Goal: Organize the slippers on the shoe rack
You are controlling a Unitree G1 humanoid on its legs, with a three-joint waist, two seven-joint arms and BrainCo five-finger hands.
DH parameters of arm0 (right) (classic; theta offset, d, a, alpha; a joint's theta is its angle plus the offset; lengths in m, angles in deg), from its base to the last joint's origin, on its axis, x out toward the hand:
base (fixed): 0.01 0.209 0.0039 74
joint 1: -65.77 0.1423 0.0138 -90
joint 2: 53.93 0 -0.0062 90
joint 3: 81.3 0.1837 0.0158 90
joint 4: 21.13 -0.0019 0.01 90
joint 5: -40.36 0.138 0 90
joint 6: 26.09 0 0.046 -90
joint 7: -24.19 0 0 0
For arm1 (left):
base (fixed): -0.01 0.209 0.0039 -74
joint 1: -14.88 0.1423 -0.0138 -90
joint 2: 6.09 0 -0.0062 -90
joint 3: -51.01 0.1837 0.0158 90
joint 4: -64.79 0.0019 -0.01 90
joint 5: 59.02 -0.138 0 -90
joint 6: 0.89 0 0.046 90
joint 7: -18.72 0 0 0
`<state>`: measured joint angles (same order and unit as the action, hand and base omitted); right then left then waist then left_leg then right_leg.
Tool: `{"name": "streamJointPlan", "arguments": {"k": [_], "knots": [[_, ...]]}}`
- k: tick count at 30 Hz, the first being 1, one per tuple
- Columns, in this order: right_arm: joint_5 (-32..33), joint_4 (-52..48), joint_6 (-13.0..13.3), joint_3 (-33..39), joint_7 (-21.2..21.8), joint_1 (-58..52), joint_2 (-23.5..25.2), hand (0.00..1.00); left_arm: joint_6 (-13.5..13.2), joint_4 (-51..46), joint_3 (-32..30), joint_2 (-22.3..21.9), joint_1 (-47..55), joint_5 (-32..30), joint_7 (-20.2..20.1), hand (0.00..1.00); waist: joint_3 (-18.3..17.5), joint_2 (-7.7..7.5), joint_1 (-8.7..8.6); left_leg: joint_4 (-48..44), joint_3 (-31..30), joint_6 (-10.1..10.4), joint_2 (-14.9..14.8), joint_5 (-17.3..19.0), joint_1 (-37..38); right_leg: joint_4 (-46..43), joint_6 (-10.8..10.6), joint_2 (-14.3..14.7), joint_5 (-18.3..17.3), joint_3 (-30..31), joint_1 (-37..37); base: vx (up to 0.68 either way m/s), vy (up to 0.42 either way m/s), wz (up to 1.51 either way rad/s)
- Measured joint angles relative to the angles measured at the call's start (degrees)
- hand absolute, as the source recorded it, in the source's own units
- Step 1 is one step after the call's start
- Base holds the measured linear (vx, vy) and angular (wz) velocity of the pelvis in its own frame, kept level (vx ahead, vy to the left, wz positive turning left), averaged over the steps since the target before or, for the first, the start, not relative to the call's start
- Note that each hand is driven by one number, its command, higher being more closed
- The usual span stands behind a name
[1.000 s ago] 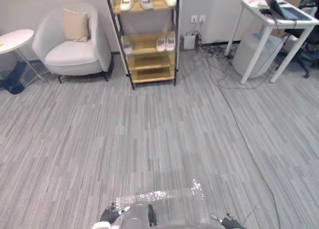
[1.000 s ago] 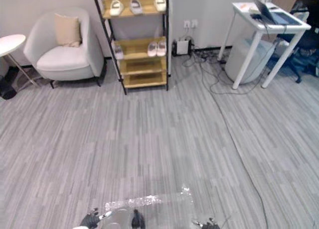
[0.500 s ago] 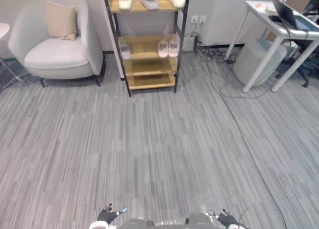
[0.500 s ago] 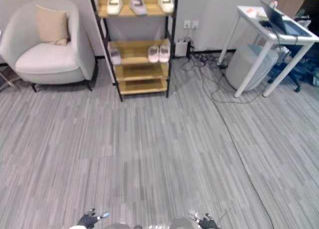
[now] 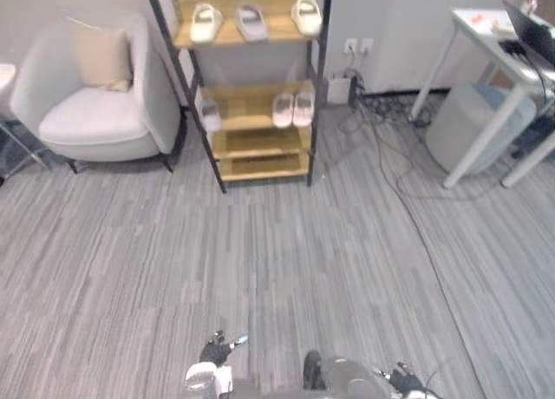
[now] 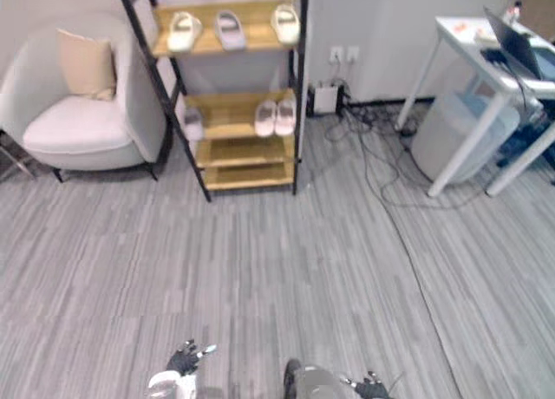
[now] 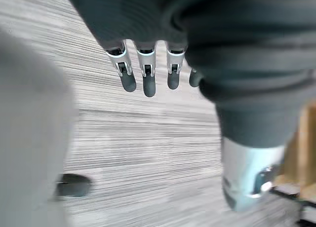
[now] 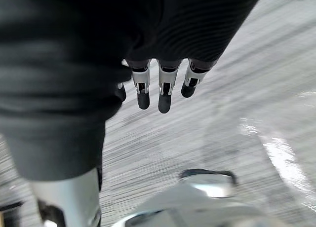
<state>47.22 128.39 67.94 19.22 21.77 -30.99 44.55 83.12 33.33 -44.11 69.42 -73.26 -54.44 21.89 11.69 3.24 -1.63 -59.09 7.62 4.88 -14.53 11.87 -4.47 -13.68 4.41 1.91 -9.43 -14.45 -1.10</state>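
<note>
- Three rounded slide slippers [image 5: 251, 22], two cream and one grey, are lying on the top wooden shelf of the black-framed shoe rack [image 5: 260, 141].
- A pale pair [image 5: 293, 109] and a lone grey slipper [image 5: 210, 114] are sitting one shelf lower.
- A padded armchair [image 5: 95, 113] is standing just beside the rack.
- The left hand [image 7: 148, 83] and the right hand [image 8: 165, 94] are hanging over the striped grey floor [image 5: 303, 260], fingers straight, holding nothing.

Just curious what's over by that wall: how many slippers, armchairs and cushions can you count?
Pale slippers on the black-framed wooden shoe rack: 6
White upholstered armchair: 1
Beige square cushion: 1
Total: 8
</note>
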Motion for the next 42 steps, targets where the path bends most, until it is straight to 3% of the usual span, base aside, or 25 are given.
{"name": "streamJointPlan", "arguments": {"k": [2,4,5,6,7,8,10,12,13,15,16,18,20,22,24,26,27,30,32,34,36,38,40,42], "knots": [[0.1,0.8,0.0,0.0,0.0,0.1,-0.1,0.0,-0.4,-0.6,1.0,0.5,0.0,0.1,0.0,0.0,0.0,-0.17,1.27,9.4,4.1,-1.5,2.0,3.3,-3.9,3.8,-1.1,-0.7,-0.1,0.7,-4.4,0.29,-0.049,-0.18],[0.1,1.4,-0.1,-0.1,0.0,0.2,-0.3,0.0,-1.1,-0.8,2.2,0.9,-0.1,0.1,0.0,0.0,0.1,-0.3,2.01,23.4,4.5,-1.9,5.5,3.1,-5.8,5.3,-1.8,-1.7,-1.0,1.5,-6.4,0.28,0.042,-0.21],[0.1,1.7,-0.1,-0.1,0.0,0.6,-0.2,0.0,-1.1,-0.7,2.3,1.0,-0.1,0.1,0.0,0.0,0.1,-0.42,2.06,30.7,4.1,-1.8,7.2,1.6,-6.4,5.9,-2.1,-2.2,-1.4,2.0,-7.2,0.33,0.106,-0.22],[0.1,2.2,-0.1,-0.1,0.0,1.2,-0.2,0.0,-1.1,-0.6,2.3,1.2,0.0,0.2,0.1,0.0,0.1,-0.54,2.27,43.2,3.3,-0.9,9.5,-2.9,-6.4,6.9,-3.0,-3.0,-2.2,2.7,-8.5,0.36,0.137,-0.26],[0.1,2.3,0.0,-0.3,0.0,1.4,-0.4,0.0,-1.1,-0.6,2.7,1.2,0.0,0.2,0.1,0.0,0.2,-0.4,2.71,49.6,2.8,-0.2,10.2,-7.2,-6.5,8.4,-4.0,-3.2,-2.8,3.3,-10.2,0.38,0.151,-0.31],[0.1,2.3,0.0,-0.6,-0.1,1.4,-0.5,0.0,-1.1,-0.5,3.1,1.3,0.1,0.2,0.1,0.0,0.1,-0.38,3.21,50.2,3.0,0.1,10.2,-8.5,-6.5,9.0,-4.6,-3.1,-3.2,3.8,-11.0,0.55,0.249,-0.35],[0.1,2.4,0.0,-1.8,-0.3,1.7,0.1,0.0,-1.1,0.4,3.8,2.3,0.0,0.8,0.0,0.0,-1.0,-1.31,3.94,49.7,3.5,-3.7,11.7,-15.9,-6.3,8.2,-6.9,-4.6,-5.6,5.1,-13.0,0.61,0.253,-0.15],[-0.1,3.1,0.1,-1.9,-0.1,2.1,1.0,0.0,-0.9,0.9,3.9,3.5,-0.3,0.8,0.0,0.0,-2.5,-4.3,3.8,45.9,4.6,-6.6,14.6,-12.3,-6.5,0.4,-9.3,-8.6,-7.8,6.6,-10.1,0.66,0.202,0.04],[-0.1,3.1,0.1,-1.8,0.1,2.3,1.4,0.0,-1.0,1.6,3.9,3.6,-0.5,0.6,0.0,0.0,-2.8,-4.39,3.96,44.9,4.6,-6.9,15.1,-10.3,-6.0,-6.3,-9.8,-9.2,-7.9,8.0,-7.7,0.57,0.212,0.1],[-0.2,3.1,0.1,-1.7,0.3,2.6,1.5,0.0,-0.8,2.7,4.6,4.4,-1.2,0.4,0.1,0.0,-2.6,-5.62,3.6,46.5,4.1,-7.3,17.6,-7.9,-1.5,-26.1,-13.8,-12.6,-5.3,8.9,-1.2,0.52,0.191,0.25],[-0.2,3.1,0.1,-1.4,0.5,2.7,1.6,0.0,-0.4,3.4,6.1,5.0,-1.4,0.2,0.2,0.0,-2.2,-6.15,3.42,49.4,3.0,-7.4,19.2,-7.1,4.2,-36.8,-12.9,-15.1,-5.6,7.0,1.8,0.52,0.143,0.34],[-0.2,2.7,0.1,-1.3,0.7,2.8,1.2,0.0,0.1,4.1,8.8,5.1,-1.2,0.0,0.1,0.0,-1.7,-4.86,2.09,53.6,0.7,-7.4,19.1,-6.5,12.0,-39.0,-9.1,-15.8,-8.4,1.4,2.7,0.46,0.074,0.46],[-0.2,2.2,0.2,-1.2,0.8,3.6,1.3,0.0,0.1,4.1,9.6,4.8,-1.3,0.0,0.0,0.0,-1.7,-4.39,1.62,55.0,-0.3,-6.8,17.8,-6.2,15.1,-31.4,-7.1,-14.3,-10.3,-2.4,6.0,0.42,-0.014,0.4],[-0.2,1.9,0.7,-1.1,1.1,4.1,1.3,0.0,0.1,4.1,9.6,4.6,-1.4,0.0,0.0,0.0,-1.4,-3.92,1.5,54.9,-0.4,-5.7,16.1,-5.4,16.5,-22.5,-6.7,-11.9,-9.8,-2.5,9.3,0.4,-0.081,0.3],[-0.1,1.9,0.7,-1.0,1.2,4.5,1.2,0.0,0.1,4.1,9.5,4.6,-1.1,0.0,0.0,0.0,-1.3,-3.79,1.46,54.9,-0.4,-3.9,14.2,-3.5,18.3,-8.7,-6.3,-8.6,-3.1,0.3,11.6,0.39,-0.151,0.27],[-0.1,2.2,0.7,-1.1,1.2,4.2,1.5,0.0,0.1,4.2,9.5,5.1,-0.6,0.0,0.0,0.0,-1.3,-4.77,1.32,54.9,-0.5,-2.0,14.4,-0.1,20.7,-0.3,-5.8,-7.9,10.5,3.0,12.1,0.37,-0.22,0.28],[-0.1,2.5,0.7,-0.9,1.4,4.4,1.0,0.0,0.2,4.7,9.2,4.5,-0.8,0.1,0.2,0.0,-1.2,-3.93,0.98,54.9,-0.7,-1.4,13.5,1.3,21.9,-1.9,-4.0,-7.1,11.4,3.1,11.8,0.37,-0.22,0.09],[0.0,2.7,0.8,0.6,1.3,4.4,-0.2,0.0,0.1,5.3,7.9,2.1,-1.1,-0.4,0.0,0.0,-1.6,-0.27,0.56,51.3,-0.9,-0.7,10.0,1.7,20.9,-1.4,-3.3,-4.8,7.7,1.0,10.4,0.32,-0.203,0.16],[0.0,3.1,0.7,0.9,1.2,3.6,-0.3,0.0,0.1,5.3,6.5,1.5,-1.1,-0.6,-0.1,0.0,-1.2,0.03,-0.09,41.5,-1.9,0.7,8.0,2.6,17.8,0.6,-2.6,-3.8,6.4,-0.7,6.7,0.25,-0.212,0.48],[0.0,2.3,0.6,0.4,1.0,1.8,-0.3,0.0,0.0,3.7,4.0,1.3,-0.4,-0.5,0.0,0.0,-0.6,-0.19,0.86,20.8,-0.9,1.9,3.8,2.4,10.3,2.9,-1.5,-1.7,4.2,-1.3,1.2,0.27,-0.214,0.22],[0.0,2.3,0.6,0.4,0.7,1.5,-0.4,0.0,0.0,2.6,3.8,1.4,0.0,-0.5,0.0,0.0,-0.4,0.11,1.11,13.7,2.6,0.3,1.5,3.7,6.0,4.7,-1.5,-0.8,3.5,-0.9,-2.3,0.22,-0.088,-0.11],[0.0,2.4,0.6,0.3,0.5,1.6,-0.5,0.0,0.0,2.6,3.8,1.5,0.0,-0.3,0.0,0.0,-0.3,0.09,1.49,16.7,4.5,-0.5,2.6,5.5,2.8,6.3,-1.9,-1.2,3.2,0.3,-4.4,0.2,-0.025,-0.29],[0.0,2.5,0.6,0.1,0.4,1.4,-0.5,0.0,-0.4,1.8,3.9,1.7,0.0,0.1,0.1,0.0,-0.3,-0.03,2.11,30.1,3.6,-0.7,5.7,5.0,1.5,6.9,-2.9,-2.4,2.4,2.0,-6.1,0.23,0.09,-0.49],[0.1,2.3,0.6,0.0,0.2,1.2,-0.6,0.0,-0.6,1.9,3.9,1.7,0.0,0.2,0.1,0.0,-0.3,0.22,2.11,42.2,2.1,-0.3,7.3,-1.0,1.6,6.9,-4.0,-3.0,1.4,3.0,-7.1,0.27,0.155,-0.37]]}}
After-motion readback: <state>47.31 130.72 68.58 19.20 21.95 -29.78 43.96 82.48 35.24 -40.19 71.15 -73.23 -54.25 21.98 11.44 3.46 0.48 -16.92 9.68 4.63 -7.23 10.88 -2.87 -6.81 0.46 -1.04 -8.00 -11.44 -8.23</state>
